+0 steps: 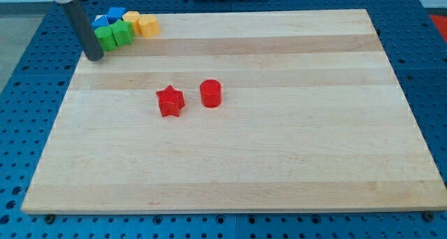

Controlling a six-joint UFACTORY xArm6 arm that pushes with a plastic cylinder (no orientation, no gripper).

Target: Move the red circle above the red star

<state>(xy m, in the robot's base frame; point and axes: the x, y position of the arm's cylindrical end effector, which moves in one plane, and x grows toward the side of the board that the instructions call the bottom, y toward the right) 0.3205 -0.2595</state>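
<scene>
My tip (93,56) — a bare rod, holding nothing — is resting at the board's top-left beside the green blocks (114,35), well apart from the red circle (211,93), which is sitting just right of the red star (170,101) — not yet above it.

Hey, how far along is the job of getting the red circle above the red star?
Nothing looks done yet: the red circle sits to the view's right of the red star, apart from it, not above it. In hand: my tip is far off at the view's upper left, beside the cluster of green, blue and yellow blocks, touching neither red block. Left: reach the circle and push it up and leftward over the star.
</scene>
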